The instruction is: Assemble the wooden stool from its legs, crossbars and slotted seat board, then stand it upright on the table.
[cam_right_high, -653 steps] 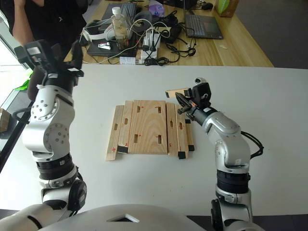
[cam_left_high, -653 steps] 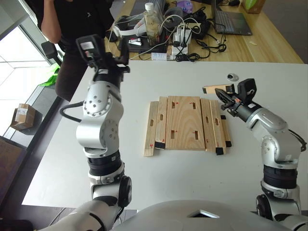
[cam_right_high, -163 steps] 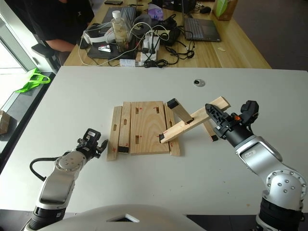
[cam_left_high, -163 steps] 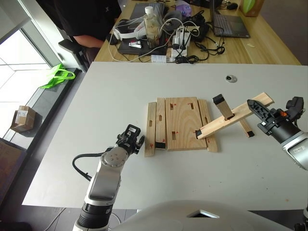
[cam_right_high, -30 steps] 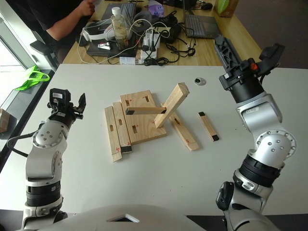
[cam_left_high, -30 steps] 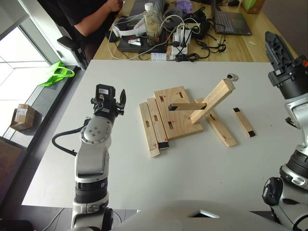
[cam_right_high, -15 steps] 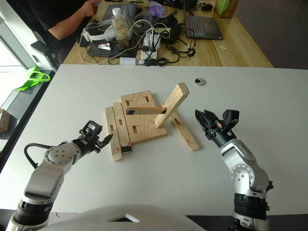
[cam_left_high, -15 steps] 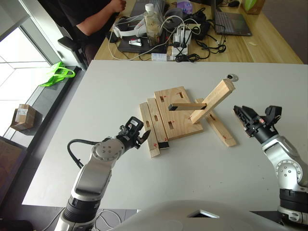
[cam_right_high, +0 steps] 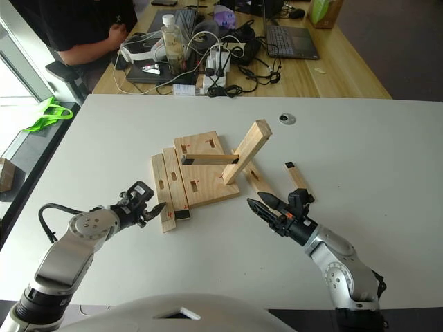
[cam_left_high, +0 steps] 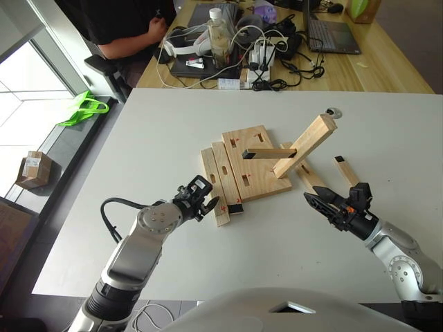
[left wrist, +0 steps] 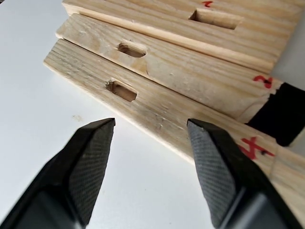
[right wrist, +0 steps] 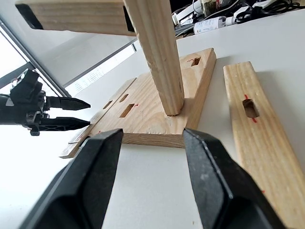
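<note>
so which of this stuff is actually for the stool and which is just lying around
For the stool:
- slotted seat board
- leg standing tilted in the board
- crossbar sticking out of that leg
- two flat slotted pieces beside the board
- flat slotted piece under the tilted leg
- short black-tipped bar

Just lying about, on the far desk:
- bottle
- laptop
- headset
- cables

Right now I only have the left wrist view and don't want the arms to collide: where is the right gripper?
Observer: The right gripper is open, low by the seat board's near right corner.
Operator: Anything standing on that board?
Observer: One leg stands tilted on it, a crossbar jutting from it toward the robot's left.
Operator: Loose parts by the right arm?
Observer: A short black-tipped piece lies flat on the table beyond the right gripper.
</note>
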Robot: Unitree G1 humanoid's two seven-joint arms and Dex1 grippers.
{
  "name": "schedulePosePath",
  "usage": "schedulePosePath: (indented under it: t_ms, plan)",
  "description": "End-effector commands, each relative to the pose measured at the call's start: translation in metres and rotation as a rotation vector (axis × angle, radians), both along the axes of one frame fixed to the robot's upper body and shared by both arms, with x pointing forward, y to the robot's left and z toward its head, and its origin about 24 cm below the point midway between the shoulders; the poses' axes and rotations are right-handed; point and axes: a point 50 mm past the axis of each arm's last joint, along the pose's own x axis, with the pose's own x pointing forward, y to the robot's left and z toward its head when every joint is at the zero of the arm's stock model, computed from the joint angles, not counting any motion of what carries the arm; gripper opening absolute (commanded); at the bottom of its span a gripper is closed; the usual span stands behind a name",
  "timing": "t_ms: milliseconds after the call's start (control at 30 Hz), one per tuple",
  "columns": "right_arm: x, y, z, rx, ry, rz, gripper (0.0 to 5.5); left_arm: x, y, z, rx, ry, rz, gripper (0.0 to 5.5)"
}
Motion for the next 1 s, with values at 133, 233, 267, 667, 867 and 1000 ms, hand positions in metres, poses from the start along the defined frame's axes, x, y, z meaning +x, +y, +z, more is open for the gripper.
schedulePosePath:
  t_ms: [133,233,267,667,867,1000]
  plan:
    - [-0.002,-0.002,0.0,0.002,0.01,0.019,2.36,0.0,0.014,-0.005,0.099,0.024,0.018,2.83]
    - [0.002,-0.005,-0.001,-0.001,0.007,0.005,2.36,0.0,0.022,-0.008,0.166,0.025,0.027,2.83]
    - [0.002,-0.004,-0.001,0.003,0.006,-0.003,2.36,0.001,0.025,-0.008,0.183,0.022,0.022,2.83]
    - [-0.007,0.002,-0.006,0.038,0.028,-0.049,2.36,0.026,0.02,0.025,0.029,-0.16,0.166,2.83]
    - [0.022,-0.026,0.004,-0.083,-0.11,-0.282,2.36,0.026,0.013,0.026,-0.024,-0.179,0.216,2.83]
    - [0.024,-0.031,0.005,-0.17,-0.15,-0.254,2.65,0.025,0.012,0.027,-0.05,-0.183,0.233,2.83]
